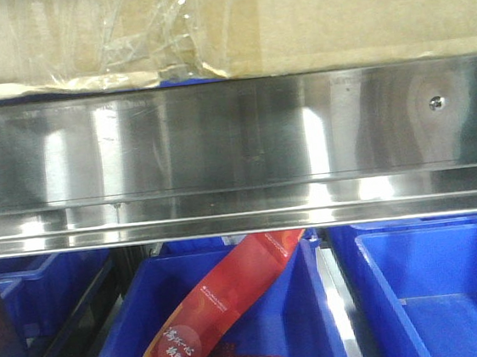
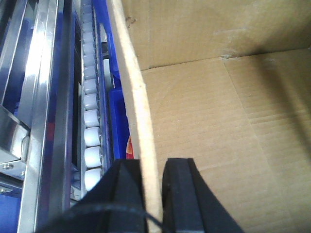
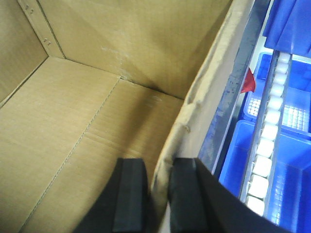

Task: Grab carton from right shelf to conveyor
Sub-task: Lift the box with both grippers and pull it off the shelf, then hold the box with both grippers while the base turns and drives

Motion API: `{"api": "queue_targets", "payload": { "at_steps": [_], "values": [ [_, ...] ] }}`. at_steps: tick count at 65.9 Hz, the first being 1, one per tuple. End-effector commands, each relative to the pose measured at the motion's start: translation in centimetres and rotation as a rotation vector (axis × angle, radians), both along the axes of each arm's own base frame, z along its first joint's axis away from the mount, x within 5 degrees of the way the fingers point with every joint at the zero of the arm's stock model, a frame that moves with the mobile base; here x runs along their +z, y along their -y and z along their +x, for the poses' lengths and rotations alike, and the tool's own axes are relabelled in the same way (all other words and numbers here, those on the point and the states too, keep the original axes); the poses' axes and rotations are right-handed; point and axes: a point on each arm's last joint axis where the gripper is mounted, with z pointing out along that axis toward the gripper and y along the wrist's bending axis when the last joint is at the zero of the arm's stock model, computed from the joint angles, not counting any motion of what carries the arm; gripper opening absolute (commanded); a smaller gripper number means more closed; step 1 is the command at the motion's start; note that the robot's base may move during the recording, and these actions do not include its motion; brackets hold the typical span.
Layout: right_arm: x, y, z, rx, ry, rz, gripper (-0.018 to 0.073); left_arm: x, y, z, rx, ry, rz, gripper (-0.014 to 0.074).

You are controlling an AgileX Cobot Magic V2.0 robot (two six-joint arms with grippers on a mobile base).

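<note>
The brown carton (image 1: pixel 332 15) stands on the steel shelf, with crinkled clear tape (image 1: pixel 147 35) and a torn lower edge just above the wide reflective front rail (image 1: pixel 234 136). My left gripper (image 2: pixel 154 165) straddles the carton's left wall (image 2: pixel 136 97), one finger outside and one inside, and is closed on it. My right gripper (image 3: pixel 158 165) straddles the right wall (image 3: pixel 204 97) the same way and is closed on it. The carton's inside (image 3: pixel 73 121) is empty. The conveyor is out of view.
Blue plastic bins (image 1: pixel 438 294) sit on the level below the rail; one holds a red printed package (image 1: pixel 226 308). White roller tracks run beside the carton on the left (image 2: pixel 91 121) and on the right (image 3: pixel 265 155). A small screw (image 1: pixel 437 103) sits in the rail.
</note>
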Motion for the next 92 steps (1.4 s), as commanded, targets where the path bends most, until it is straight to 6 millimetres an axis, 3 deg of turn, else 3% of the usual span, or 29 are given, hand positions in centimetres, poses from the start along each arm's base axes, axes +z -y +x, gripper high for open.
{"api": "queue_targets", "payload": {
  "at_steps": [1, 92],
  "values": [
    [0.85, -0.47, -0.30, 0.039, 0.061, 0.060, -0.0069, 0.66, 0.68, -0.44, -0.063, 0.040, -0.075, -0.0009],
    [0.86, -0.48, -0.29, 0.038, 0.063, 0.061, -0.0069, 0.67, 0.66, -0.43, -0.061, 0.042, -0.073, -0.0009]
  ]
}}
